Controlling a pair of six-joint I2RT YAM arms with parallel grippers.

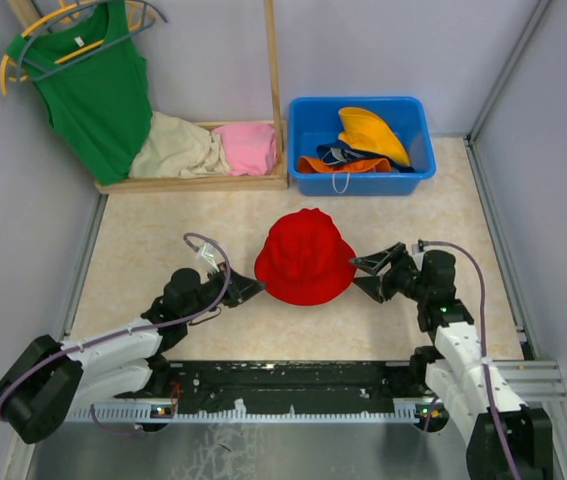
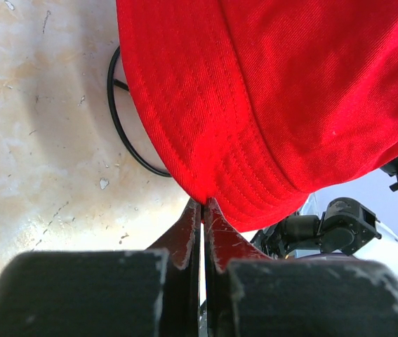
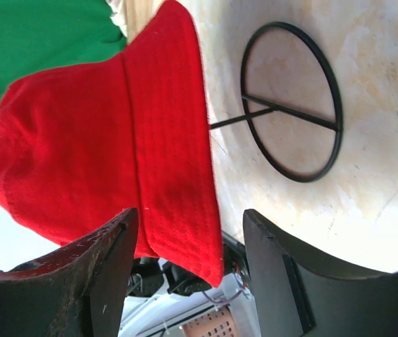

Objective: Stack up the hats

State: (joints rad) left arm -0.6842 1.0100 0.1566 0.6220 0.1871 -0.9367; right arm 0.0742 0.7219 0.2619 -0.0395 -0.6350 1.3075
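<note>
Tabletop of pale marbled laminate (image 1: pixel 163 230) carries a blue plastic bin (image 1: pixel 363 185) at the far edge, holding a yellow-orange cloth hat (image 1: pixel 371 132), a navy one (image 1: pixel 341 155) and a bright orange one (image 1: pixel 348 166). Red cloth bucket hat (image 1: pixel 305 257) sits at the table centre, raised on a black wire ring stand (image 3: pixel 293 112). Left gripper (image 2: pixel 203 205) is clenched on the brim's left edge. Right gripper (image 3: pixel 191 221) stands released, jaws either side of the right brim edge.

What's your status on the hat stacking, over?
Left claw shut on red bucket hat brim. Right claw open, brim's right edge between its fingers. Hat off the table, over black wire stand. Other hats in blue bin.
</note>
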